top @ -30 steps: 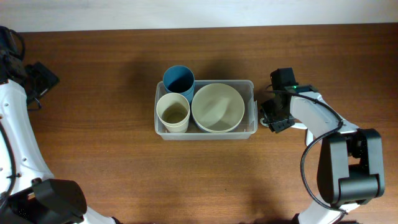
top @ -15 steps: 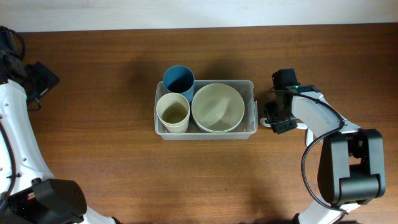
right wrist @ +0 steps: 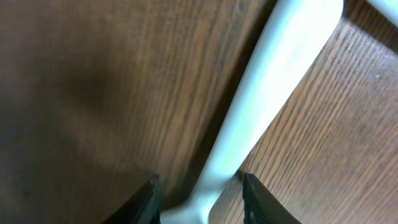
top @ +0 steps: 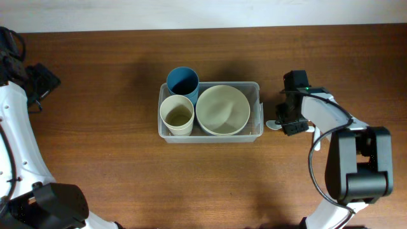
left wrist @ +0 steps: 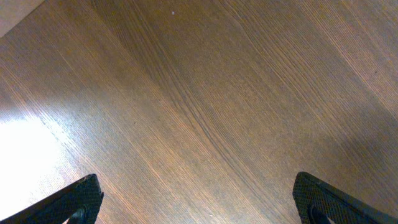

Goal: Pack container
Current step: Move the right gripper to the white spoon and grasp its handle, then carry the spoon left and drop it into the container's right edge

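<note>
Right gripper (right wrist: 200,186) — part open over white handle (right wrist: 261,106), just beside the container's right wall. Container (top: 210,138), mid-table: cream cup (top: 176,114), cream bowl (top: 222,109); blue cup (top: 182,81) at far-left rim. Wooden table (top: 95,159) bare but for white utensils at right. Left gripper (left wrist: 199,202) — spread wide, holding nothing.

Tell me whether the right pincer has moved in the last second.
Yes. The right pincer, part open over a white utensil, has shifted right, away from the right wall of the container.
</note>
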Controlling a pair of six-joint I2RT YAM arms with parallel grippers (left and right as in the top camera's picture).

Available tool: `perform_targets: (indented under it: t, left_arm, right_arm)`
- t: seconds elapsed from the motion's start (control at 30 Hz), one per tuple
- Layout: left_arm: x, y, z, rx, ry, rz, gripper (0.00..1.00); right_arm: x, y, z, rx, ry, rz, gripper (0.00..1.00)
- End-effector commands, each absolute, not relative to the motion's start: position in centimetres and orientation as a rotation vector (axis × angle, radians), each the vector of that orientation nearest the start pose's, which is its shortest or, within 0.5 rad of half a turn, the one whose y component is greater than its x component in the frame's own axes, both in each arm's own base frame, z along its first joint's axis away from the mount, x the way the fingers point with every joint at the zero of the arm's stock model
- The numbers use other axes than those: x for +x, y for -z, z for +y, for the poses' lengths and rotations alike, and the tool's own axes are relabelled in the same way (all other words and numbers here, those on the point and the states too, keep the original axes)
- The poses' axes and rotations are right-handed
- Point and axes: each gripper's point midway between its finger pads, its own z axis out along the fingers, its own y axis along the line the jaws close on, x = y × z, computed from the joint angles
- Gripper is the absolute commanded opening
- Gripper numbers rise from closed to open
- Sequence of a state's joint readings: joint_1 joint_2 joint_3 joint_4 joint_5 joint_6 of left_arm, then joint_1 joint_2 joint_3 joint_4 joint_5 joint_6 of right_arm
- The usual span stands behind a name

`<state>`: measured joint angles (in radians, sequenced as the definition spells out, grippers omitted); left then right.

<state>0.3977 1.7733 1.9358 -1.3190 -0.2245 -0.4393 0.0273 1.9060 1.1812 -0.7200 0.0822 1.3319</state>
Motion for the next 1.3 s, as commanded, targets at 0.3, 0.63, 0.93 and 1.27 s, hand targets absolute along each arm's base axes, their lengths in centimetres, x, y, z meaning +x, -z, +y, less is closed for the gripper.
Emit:
perform_targets:
  t: [0.3, 0.63, 0.93, 1.27]
  left_arm:
    - [35.8, -25.3, 19.3, -1.175, -0.289, 2.429, 1.0]
    - [35.8, -25.3, 19.3, -1.175, -0.289, 2.429, 1.0]
    - [35.8, -25.3, 19.3, -1.175, -0.289, 2.429, 1.0]
    - [35.8, -25.3, 19.3, -1.175, -0.289, 2.429, 1.0]
  right_arm:
    - [35.9, 0.9, -0.8, 1.831, 0.015, 2.379, 0.09]
    - [36.1, 0.8, -1.6, 1.599, 0.063, 2.514, 0.06]
    - [36.7, 0.4, -4.0, 1.336, 0.023, 2.673, 0.04]
    - [41.6, -4.4, -2.4, 0.7, -0.44, 2.788, 0.04]
